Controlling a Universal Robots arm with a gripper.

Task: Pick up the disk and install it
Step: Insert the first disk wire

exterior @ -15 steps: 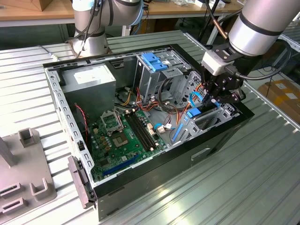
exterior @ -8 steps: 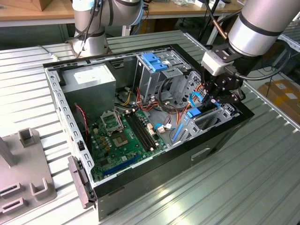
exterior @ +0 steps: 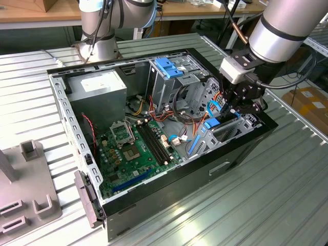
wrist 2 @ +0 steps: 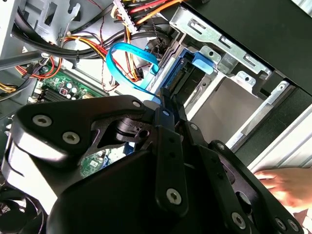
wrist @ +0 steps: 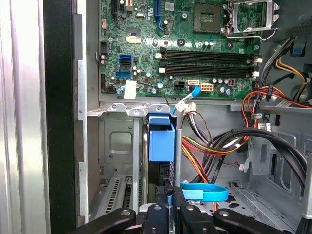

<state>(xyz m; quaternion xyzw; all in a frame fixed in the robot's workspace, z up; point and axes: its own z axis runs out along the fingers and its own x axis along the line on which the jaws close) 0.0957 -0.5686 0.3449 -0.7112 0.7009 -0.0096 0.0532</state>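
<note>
The disk (wrist: 161, 141) stands on edge in the metal bay (wrist: 117, 146) at the corner of the open computer case, its blue rail end facing me. In the exterior view the disk (exterior: 211, 124) sits low at the case's right end, under my gripper (exterior: 233, 110). My gripper (wrist: 168, 195) is shut on the disk's thin dark edge, one finger on each side. In the second wrist view the fingers (wrist 2: 163, 122) meet just behind the blue rail of the disk (wrist 2: 187, 78), which lies inside the bay (wrist 2: 229, 97).
A blue flat cable (wrist 2: 126, 58) and bundles of wires hang close beside the bay. Motherboard (exterior: 133, 148), grey power supply (exterior: 97, 87) and blue-topped drive cage (exterior: 171, 69) fill the case. A person's hand (wrist 2: 287, 185) rests outside the case wall. A grey fixture (exterior: 25, 189) stands at the exterior view's left.
</note>
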